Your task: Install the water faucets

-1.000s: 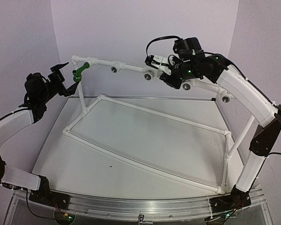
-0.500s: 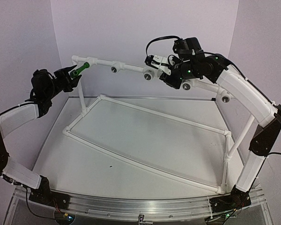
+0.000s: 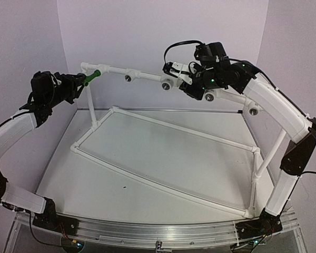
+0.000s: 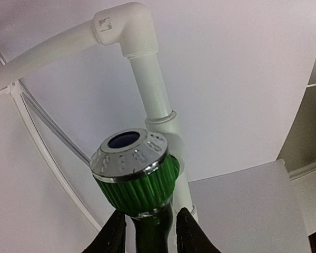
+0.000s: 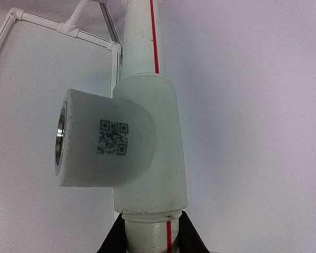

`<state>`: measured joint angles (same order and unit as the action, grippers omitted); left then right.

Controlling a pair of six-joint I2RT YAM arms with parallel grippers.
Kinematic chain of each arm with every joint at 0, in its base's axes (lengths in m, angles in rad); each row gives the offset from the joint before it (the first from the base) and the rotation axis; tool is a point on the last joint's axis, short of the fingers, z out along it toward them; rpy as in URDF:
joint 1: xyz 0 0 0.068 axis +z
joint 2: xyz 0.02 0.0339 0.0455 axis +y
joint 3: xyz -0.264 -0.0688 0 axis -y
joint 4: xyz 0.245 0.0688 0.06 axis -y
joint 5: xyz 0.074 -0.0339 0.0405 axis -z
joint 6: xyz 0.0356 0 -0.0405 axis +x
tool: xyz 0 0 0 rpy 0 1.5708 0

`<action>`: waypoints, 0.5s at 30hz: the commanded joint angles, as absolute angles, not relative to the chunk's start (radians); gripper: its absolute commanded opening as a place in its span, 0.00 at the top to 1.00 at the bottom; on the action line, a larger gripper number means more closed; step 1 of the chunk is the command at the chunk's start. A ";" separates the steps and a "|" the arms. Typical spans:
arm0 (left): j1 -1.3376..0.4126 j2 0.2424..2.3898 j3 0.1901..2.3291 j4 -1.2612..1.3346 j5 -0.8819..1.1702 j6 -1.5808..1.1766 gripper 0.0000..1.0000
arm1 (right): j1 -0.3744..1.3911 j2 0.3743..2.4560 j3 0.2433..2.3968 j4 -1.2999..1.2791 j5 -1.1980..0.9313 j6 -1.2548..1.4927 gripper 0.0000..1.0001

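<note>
A water faucet [image 3: 92, 75], green with a silver round end [image 4: 127, 153], sticks out of the left-end fitting of the white pipe rail [image 3: 113, 69]. My left gripper [image 3: 80, 82] is shut on it. In the left wrist view both fingers [image 4: 112, 238] pinch the dark green stem [image 4: 154, 232] just below the ribbed green collar [image 4: 139, 187]. My right gripper [image 3: 180, 79] is shut on the same rail further right. In the right wrist view it [image 5: 152, 241] clamps the red-striped pipe [image 5: 150, 232] directly under a white tee fitting [image 5: 127, 153].
The white pipe frame [image 3: 163, 158] lies across the table, with uprights at its corners. Open tee sockets [image 3: 128, 78] [image 3: 210, 97] [image 3: 253, 110] line the top rail. A white elbow [image 4: 129, 29] caps the upright behind the faucet. White walls close in at the back and sides.
My left gripper moved in from the left and shut on the faucet. The faucet still slants down-left from its fitting. The right arm stayed still.
</note>
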<state>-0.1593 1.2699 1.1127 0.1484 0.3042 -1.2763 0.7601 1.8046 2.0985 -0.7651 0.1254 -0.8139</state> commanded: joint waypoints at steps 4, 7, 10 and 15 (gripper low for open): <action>-0.156 1.306 1.260 0.059 0.373 -0.811 0.65 | 0.760 1.789 2.074 -0.775 0.163 -0.642 1.00; -0.155 1.330 1.284 0.063 0.409 -0.739 0.65 | 0.760 1.784 2.068 -0.773 0.164 -0.644 1.00; -0.156 1.341 1.302 0.065 0.421 -0.713 0.66 | 0.759 1.779 2.062 -0.773 0.166 -0.647 1.00; -0.156 1.345 1.304 0.069 0.424 -0.670 0.74 | 0.759 1.772 2.054 -0.771 0.166 -0.649 1.00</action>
